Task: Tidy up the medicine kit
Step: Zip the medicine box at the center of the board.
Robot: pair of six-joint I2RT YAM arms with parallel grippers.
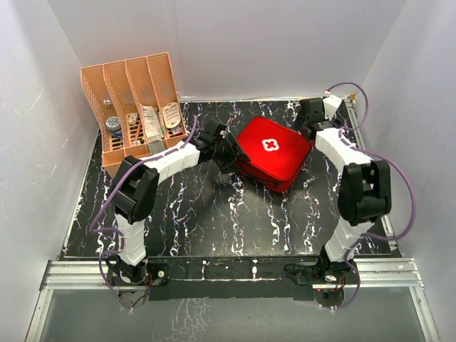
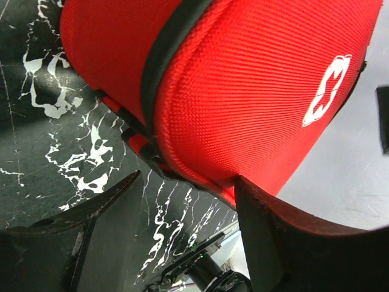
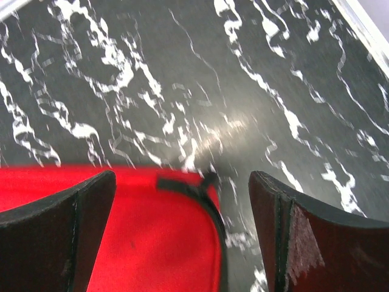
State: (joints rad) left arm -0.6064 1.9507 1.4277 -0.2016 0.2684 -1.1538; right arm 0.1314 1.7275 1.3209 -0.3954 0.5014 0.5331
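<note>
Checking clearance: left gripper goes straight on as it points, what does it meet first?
The soft red zip case with a white cross: its rim sits between the fingers of the left gripper, so contact looks immediate.

The red medicine kit (image 1: 273,151), white cross up, sits on the black marbled table (image 1: 214,221) between the left gripper (image 1: 226,151) and the right gripper (image 1: 308,127). An orange rack (image 1: 92,87) stands at the far left corner.

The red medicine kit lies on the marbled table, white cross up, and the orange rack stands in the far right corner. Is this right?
One error: the top external view shows the orange rack in the far left corner, not right. The medicine kit does lie on the marbled table, white cross up.
</note>
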